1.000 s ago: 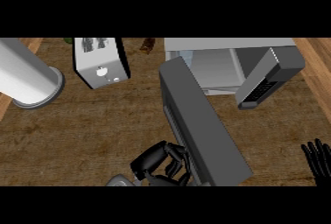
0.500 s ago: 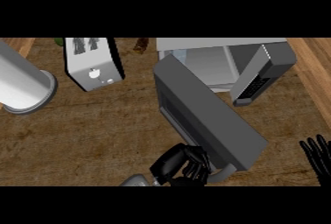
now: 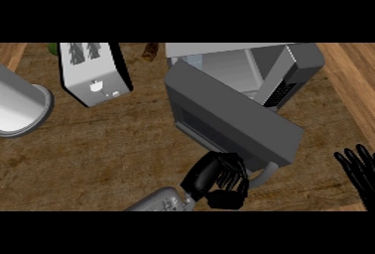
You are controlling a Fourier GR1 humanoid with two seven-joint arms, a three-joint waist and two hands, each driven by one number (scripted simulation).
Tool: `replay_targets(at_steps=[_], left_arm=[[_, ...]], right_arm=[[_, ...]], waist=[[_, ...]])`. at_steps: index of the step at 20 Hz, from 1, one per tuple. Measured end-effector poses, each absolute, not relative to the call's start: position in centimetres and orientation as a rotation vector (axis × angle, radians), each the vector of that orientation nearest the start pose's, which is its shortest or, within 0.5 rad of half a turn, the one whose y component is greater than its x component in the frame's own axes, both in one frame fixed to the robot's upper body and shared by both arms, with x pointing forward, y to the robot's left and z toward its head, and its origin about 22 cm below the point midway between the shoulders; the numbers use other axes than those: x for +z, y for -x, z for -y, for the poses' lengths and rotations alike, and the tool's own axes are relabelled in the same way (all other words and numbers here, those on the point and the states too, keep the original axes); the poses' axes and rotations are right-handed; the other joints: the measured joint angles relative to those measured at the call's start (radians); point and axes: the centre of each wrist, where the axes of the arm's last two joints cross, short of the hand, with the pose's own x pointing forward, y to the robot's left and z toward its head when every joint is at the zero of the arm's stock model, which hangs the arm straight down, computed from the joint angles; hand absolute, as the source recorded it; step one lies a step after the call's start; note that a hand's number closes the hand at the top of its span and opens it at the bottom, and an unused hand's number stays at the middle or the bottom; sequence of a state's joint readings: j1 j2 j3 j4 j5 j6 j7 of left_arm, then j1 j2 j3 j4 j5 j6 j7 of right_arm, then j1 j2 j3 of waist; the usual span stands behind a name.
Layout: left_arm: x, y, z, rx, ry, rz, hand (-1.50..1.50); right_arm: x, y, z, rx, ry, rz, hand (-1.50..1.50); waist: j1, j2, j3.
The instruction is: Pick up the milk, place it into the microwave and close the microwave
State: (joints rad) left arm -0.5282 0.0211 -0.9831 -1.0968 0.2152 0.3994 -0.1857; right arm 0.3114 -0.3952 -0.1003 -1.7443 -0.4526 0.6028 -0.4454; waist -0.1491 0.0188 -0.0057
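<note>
Standing half-shut, microwave (image 3: 242,74) door (image 3: 230,116).

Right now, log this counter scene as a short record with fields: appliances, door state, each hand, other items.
microwave: grey box at top right, cavity partly visible
microwave door: partly open, swung out toward the robot
left hand: at the door's lower edge by its handle, fingers curled
right hand: open, fingers up, resting at right edge
toaster: upper left
cylinder: grey at left edge
milk: partly visible, inside the microwave at the cavity's left
counter: wood
</note>
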Motion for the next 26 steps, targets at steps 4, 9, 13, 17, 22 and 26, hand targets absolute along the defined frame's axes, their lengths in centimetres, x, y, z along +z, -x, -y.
replay_targets(at_steps=[4,9,13,17,22,26], left_arm=[[-1.3,-25.0,-0.7,-0.694,0.31,1.69,1.5],[0.3,-26.9,0.1,-0.614,0.253,1.736,1.5],[1.5,-28.8,0.4,-0.556,0.206,1.763,1.5],[2.4,-30.4,0.5,-0.513,0.173,1.774,1.5],[3.4,-32.1,0.5,-0.457,0.154,1.767,1.5],[4.0,-33.5,0.3,-0.409,0.154,1.769,1.5]], right_arm=[[3.5,-16.5,34.6,0.254,-0.526,1.915,-1.5],[4.6,-16.6,34.0,0.267,-0.558,1.916,-1.5],[5.3,-16.6,33.9,0.275,-0.563,1.908,-1.5],[6.0,-16.8,33.6,0.279,-0.574,1.904,-1.5],[6.9,-16.9,33.6,0.292,-0.577,1.895,-1.5],[7.5,-17.0,33.6,0.29,-0.574,1.899,-1.5]], waist=[[-0.02,0.006,-0.001],[-0.045,0.012,-0.001],[-0.063,0.02,0.0],[-0.075,0.027,0.0],[-0.089,0.035,0.001],[-0.099,0.042,0.001]])
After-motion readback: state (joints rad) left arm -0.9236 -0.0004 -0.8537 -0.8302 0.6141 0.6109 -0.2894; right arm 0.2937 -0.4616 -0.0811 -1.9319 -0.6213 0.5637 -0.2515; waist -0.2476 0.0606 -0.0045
